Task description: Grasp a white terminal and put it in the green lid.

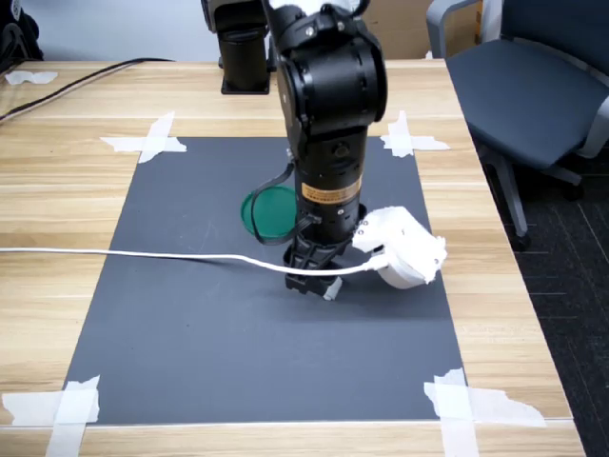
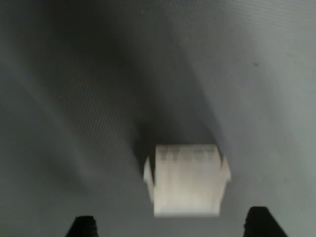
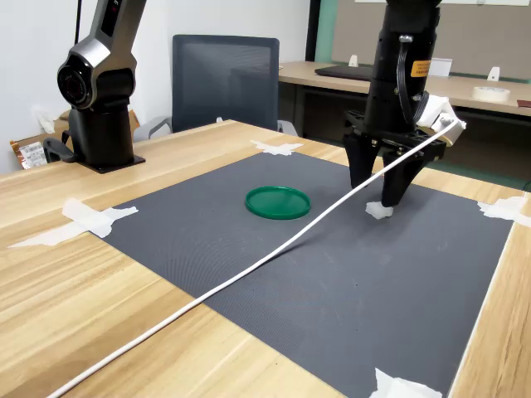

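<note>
Gripper (image 3: 377, 195) open, fingers spread and pointed straight down at the dark mat (image 3: 332, 274), tips just above or at its surface, one on either side of the white terminal (image 3: 379, 211) without a visible grip on it. Terminal flat on the mat, well apart from the green lid (image 3: 277, 201), which lay toward the second exterior view's left. In the wrist view, terminal (image 2: 186, 180) seen blurred as a pale block, slightly wider than deep, long axis running across between the two dark fingertips (image 2: 83, 227), a ridged or slotted face visible to the camera; finer detail too soft to tell. Arm (image 1: 328, 114) upright, forearm near vertical over the mat, white camera housing (image 1: 404, 249) jutting from the wrist toward the first exterior view's right. In the first exterior view, terminal (image 1: 332, 288) almost wholly hidden behind the gripper (image 1: 314, 281), only a pale corner showing, and lid (image 1: 269, 211) partly covered by the arm; second exterior view showed both whole. White cable (image 3: 249, 265) stretched from the wrist across the mat and onto the wooden table (image 3: 99, 282). Second arm's base (image 3: 99, 108) stood on the table beyond the mat's taped corner (image 3: 83, 217).
</note>
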